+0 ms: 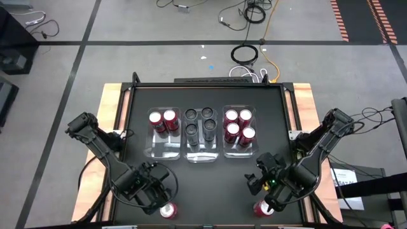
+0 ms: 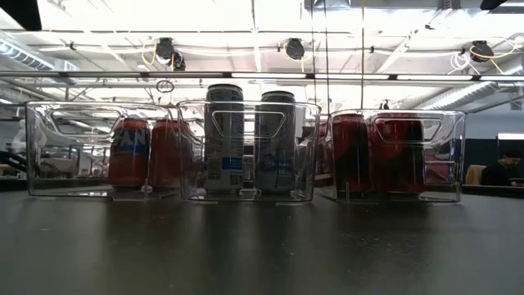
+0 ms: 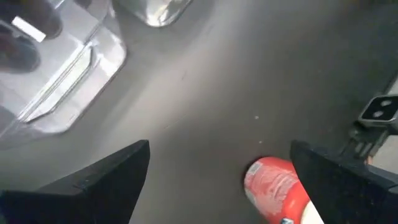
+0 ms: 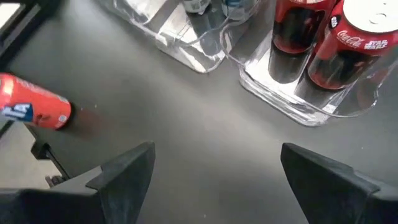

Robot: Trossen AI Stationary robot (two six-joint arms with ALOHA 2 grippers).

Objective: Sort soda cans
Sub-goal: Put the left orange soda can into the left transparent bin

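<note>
Three clear bins stand mid-table. The left bin (image 1: 163, 135) holds two red cans (image 1: 163, 120) at its far end. The middle bin (image 1: 201, 135) holds several dark cans (image 1: 200, 124), and the right bin (image 1: 239, 132) several red cans (image 1: 238, 125). My left gripper (image 1: 151, 193) is open near the table's near edge. A red can (image 3: 277, 186) stands below its fingers, partly hidden behind one of them; I see no touch. My right gripper (image 4: 214, 168) is open near the near right edge, its fingers around bare table. Another red can (image 1: 263, 208) stands just beside it.
The low view shows the three bins (image 2: 246, 152) in a row, with bare dark tabletop (image 2: 262, 246) in front of them. The loose can by my left gripper also shows in the right wrist view as a red can (image 4: 34, 109). Wooden table edges (image 1: 113, 95) flank the mat.
</note>
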